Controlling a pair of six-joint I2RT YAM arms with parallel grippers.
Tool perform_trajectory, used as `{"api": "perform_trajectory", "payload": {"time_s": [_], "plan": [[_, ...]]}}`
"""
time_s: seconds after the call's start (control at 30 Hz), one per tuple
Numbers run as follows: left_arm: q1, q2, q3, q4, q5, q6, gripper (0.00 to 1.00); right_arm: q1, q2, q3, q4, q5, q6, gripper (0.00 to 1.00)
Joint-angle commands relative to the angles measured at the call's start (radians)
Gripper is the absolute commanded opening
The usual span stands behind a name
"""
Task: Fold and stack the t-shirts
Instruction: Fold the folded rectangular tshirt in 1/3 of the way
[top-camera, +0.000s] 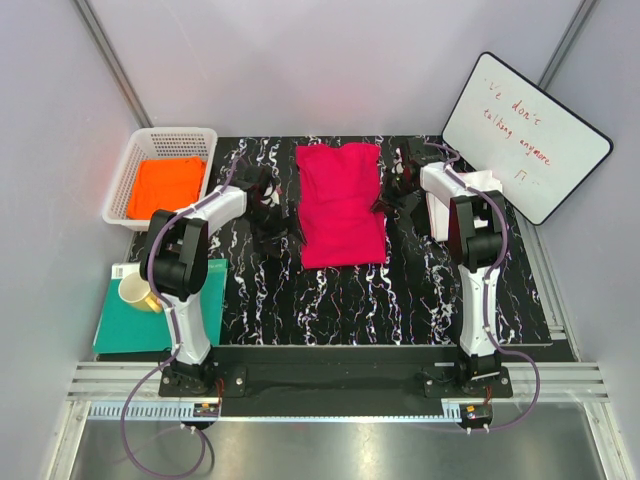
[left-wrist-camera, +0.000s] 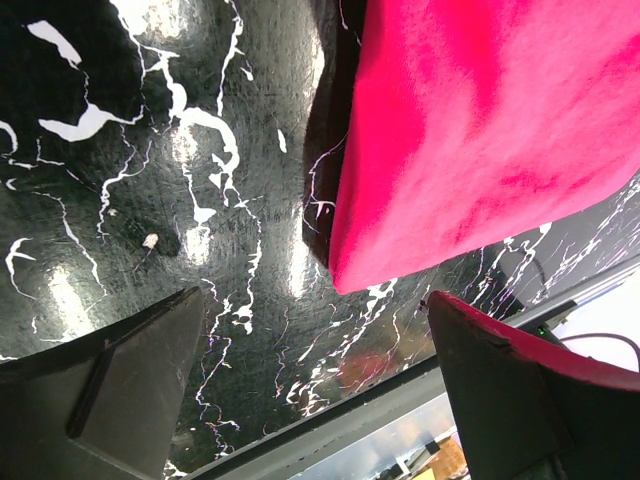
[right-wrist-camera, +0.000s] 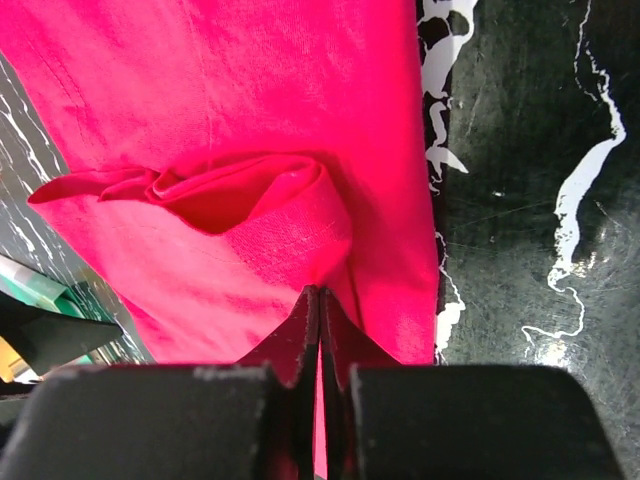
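- Two grippers flank the crimson-pink t-shirt (top-camera: 340, 205), which lies flat in the middle of the black marbled mat (top-camera: 330, 300), already narrowed to a long strip.
- Its long axis runs from the near side of the table to the far side, away from the arm bases, so each arm meets one of its long edges.
- The right gripper (right-wrist-camera: 318, 300) is clenched on the shirt's right-hand long edge, about midway along. Its wrist view shows pink cloth pinched between the fingers and a rumpled fold standing up just ahead of them.
- The left gripper (left-wrist-camera: 315, 310) is spread wide and grasps nothing. It hangs over bare mat just beside the left edge, with a rounded corner of the shirt ahead, nearer its right finger.
- From the right jaws the bulk of the cloth lies to the left, across the short axis. The right arm, holding the edge, is the one placed to carry it over.
- The left arm looks free to pin or catch the opposite edge. Only a thin pinch is held, so a slip is the likely risk.
- A bright orange t-shirt (top-camera: 165, 187) lies folded in the white basket (top-camera: 205, 135) at the far left, right beside the left arm.
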Motion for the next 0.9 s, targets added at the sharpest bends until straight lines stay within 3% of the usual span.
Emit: {"api": "perform_trajectory", "payload": {"time_s": [0.0,0.3,0.5,0.53,0.63,0.73,0.87], "plan": [[0.003,-0.05,0.004,0.018,-0.017,-0.015,0.99,-0.009,-0.026,0.011,0.001,-0.017,-0.037,0.0],[0.004,-0.051,0.008,0.018,-0.029,-0.023,0.99,-0.066,-0.142,-0.057,0.003,0.051,-0.046,0.0],[0.003,-0.041,0.02,0.018,-0.02,-0.026,0.99,-0.075,-0.047,-0.02,-0.005,-0.039,-0.031,0.01],[0.003,-0.039,0.024,0.017,-0.018,-0.024,0.99,-0.075,-0.043,-0.012,-0.017,-0.044,-0.028,0.26],[0.001,-0.036,0.03,0.02,-0.017,-0.027,0.99,-0.075,-0.091,-0.049,-0.014,-0.026,-0.029,0.57],[-0.02,-0.034,0.016,0.056,0.0,-0.041,0.99,-0.078,-0.168,-0.108,-0.022,0.005,-0.06,0.7],[-0.065,-0.021,-0.051,0.177,0.065,-0.11,0.95,-0.087,-0.265,-0.219,-0.026,-0.009,-0.071,0.71]]}}
